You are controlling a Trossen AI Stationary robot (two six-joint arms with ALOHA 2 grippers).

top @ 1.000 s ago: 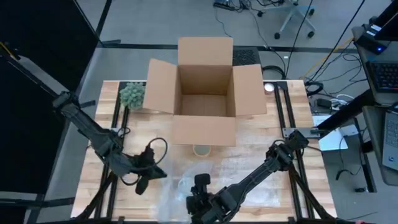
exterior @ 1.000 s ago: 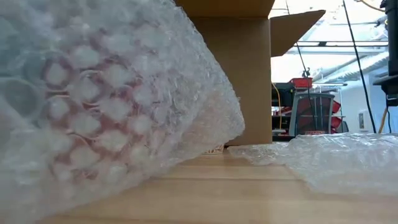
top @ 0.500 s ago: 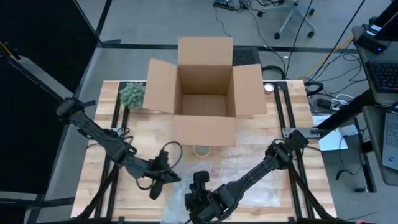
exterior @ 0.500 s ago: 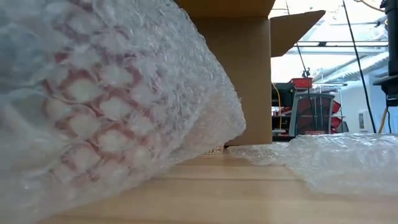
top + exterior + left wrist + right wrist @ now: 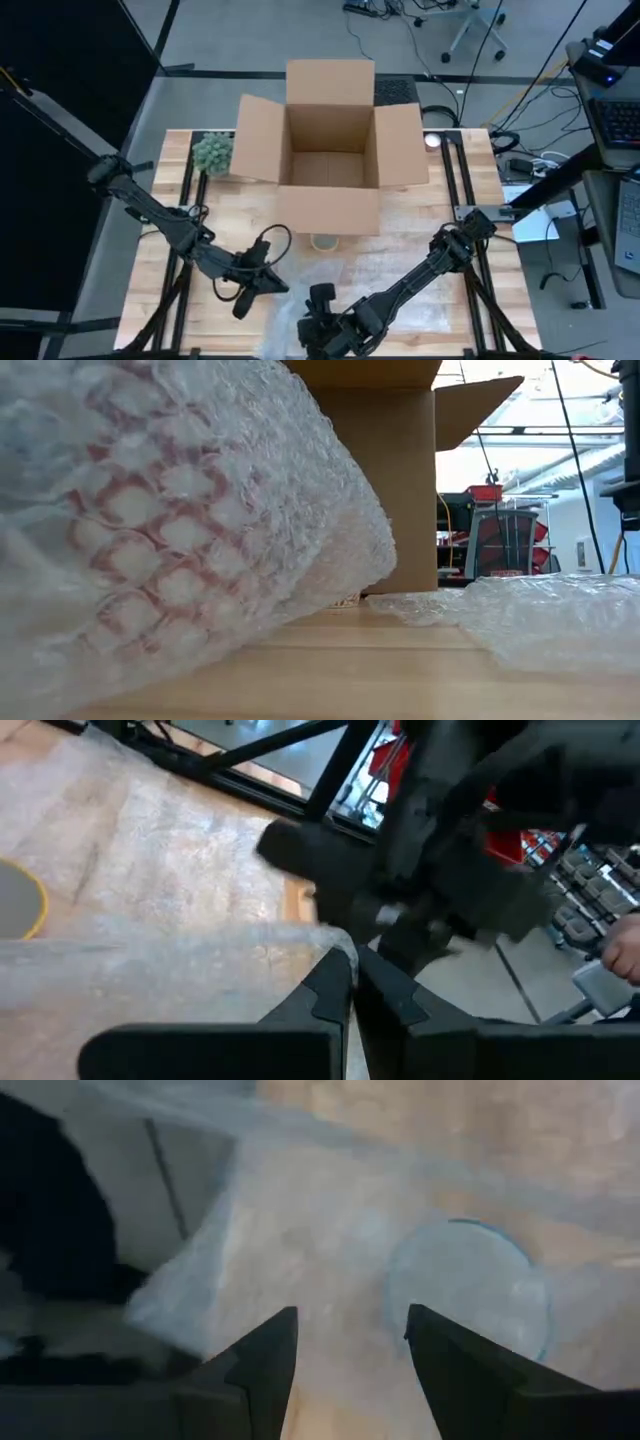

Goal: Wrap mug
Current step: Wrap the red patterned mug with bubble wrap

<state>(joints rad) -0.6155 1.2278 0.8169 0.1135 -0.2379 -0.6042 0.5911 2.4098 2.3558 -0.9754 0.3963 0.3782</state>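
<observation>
A clear sheet of bubble wrap point(image 5: 395, 280) lies over the table's near middle and fills the left of the low view point(image 5: 180, 510). Something red shows through the bubble wrap there point(image 5: 130, 540). In the right wrist view a round rim point(image 5: 467, 1295) lies under the wrap; whether it is the mug I cannot tell. My left gripper point(image 5: 248, 292) is shut on the wrap near the front left. My right gripper point(image 5: 318, 320) hangs open over the wrap point(image 5: 330, 1240), close to the left one, touching nothing that I can see. My left gripper pinches an edge of the bubble wrap point(image 5: 338, 948) between its two fingertips point(image 5: 330, 990). The sheet spreads away from the fingers over the table point(image 5: 150, 950). One layer or several, I cannot tell.
An open cardboard box point(image 5: 330, 150) stands at the table's far middle, its flaps spread. A small green plant point(image 5: 212, 152) sits to its left. A small round thing point(image 5: 323, 241) lies just in front of the box. Black frame rails point(image 5: 185, 200) run along both table sides.
My left gripper has gone toward the table's right edge, closer to my right gripper. In the low view the wrapped bulge has shifted a little.
</observation>
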